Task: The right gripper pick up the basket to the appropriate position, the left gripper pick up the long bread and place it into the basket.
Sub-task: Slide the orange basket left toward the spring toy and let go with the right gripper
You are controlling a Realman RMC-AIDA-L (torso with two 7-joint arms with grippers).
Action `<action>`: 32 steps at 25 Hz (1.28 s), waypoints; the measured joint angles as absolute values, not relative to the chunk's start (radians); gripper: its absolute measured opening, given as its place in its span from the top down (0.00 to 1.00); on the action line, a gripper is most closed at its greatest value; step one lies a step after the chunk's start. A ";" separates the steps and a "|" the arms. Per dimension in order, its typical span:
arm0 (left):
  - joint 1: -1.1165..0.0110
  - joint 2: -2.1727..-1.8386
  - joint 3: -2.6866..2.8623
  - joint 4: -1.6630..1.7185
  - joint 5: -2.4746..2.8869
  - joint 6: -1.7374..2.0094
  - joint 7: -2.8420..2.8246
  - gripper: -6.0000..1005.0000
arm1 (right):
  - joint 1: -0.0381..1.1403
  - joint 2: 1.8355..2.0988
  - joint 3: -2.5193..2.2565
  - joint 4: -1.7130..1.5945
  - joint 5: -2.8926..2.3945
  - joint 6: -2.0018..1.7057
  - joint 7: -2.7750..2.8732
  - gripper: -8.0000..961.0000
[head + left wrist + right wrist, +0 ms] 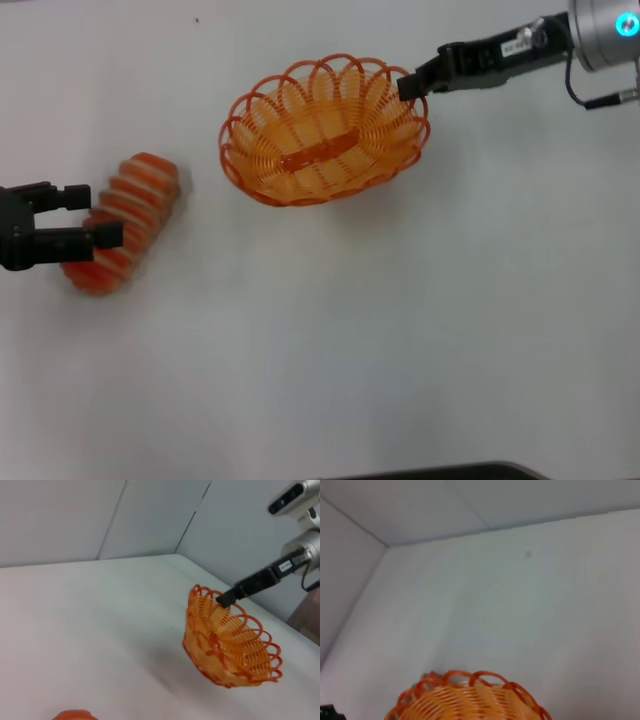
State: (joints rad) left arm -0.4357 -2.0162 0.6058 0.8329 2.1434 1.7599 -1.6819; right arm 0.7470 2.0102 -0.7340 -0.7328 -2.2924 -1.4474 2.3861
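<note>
The orange wire basket (325, 130) hangs tilted, a little above the white table, at the back centre. My right gripper (408, 86) is shut on its right rim. The left wrist view shows the same grip, the right gripper (225, 599) on the rim of the basket (230, 640), with a shadow beneath. The basket rim (470, 700) also shows in the right wrist view. The long bread (128, 215), orange-red with cream stripes, lies at an angle on the table at the left. My left gripper (104, 216) is open, its fingers reaching over the bread's left side. An end of the bread (70, 715) shows in the left wrist view.
The white table (400, 330) stretches wide between bread and basket and toward the front. A dark object (430, 470) sits at the front edge. Grey walls (150, 515) stand behind the table's far edge.
</note>
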 joint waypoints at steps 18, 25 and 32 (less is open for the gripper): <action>-0.472 -2.012 0.599 0.840 2.140 1.730 -1.686 0.10 | 0.640 2.067 -0.691 -0.586 -2.235 -1.226 2.381 0.92; -0.473 -2.015 0.582 0.848 2.140 1.734 -1.690 0.10 | 0.617 2.058 -0.623 -0.628 -2.213 -1.235 2.342 0.71; -0.465 -2.023 0.569 0.896 2.140 1.764 -1.739 0.10 | 0.524 2.029 -0.566 -0.803 -1.905 -1.417 2.019 0.48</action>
State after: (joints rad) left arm -0.4653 -2.0228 0.5689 0.8964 2.1402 1.7641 -1.7390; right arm 0.5239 2.0294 -0.5661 -0.8034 -1.9049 -1.4169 2.0194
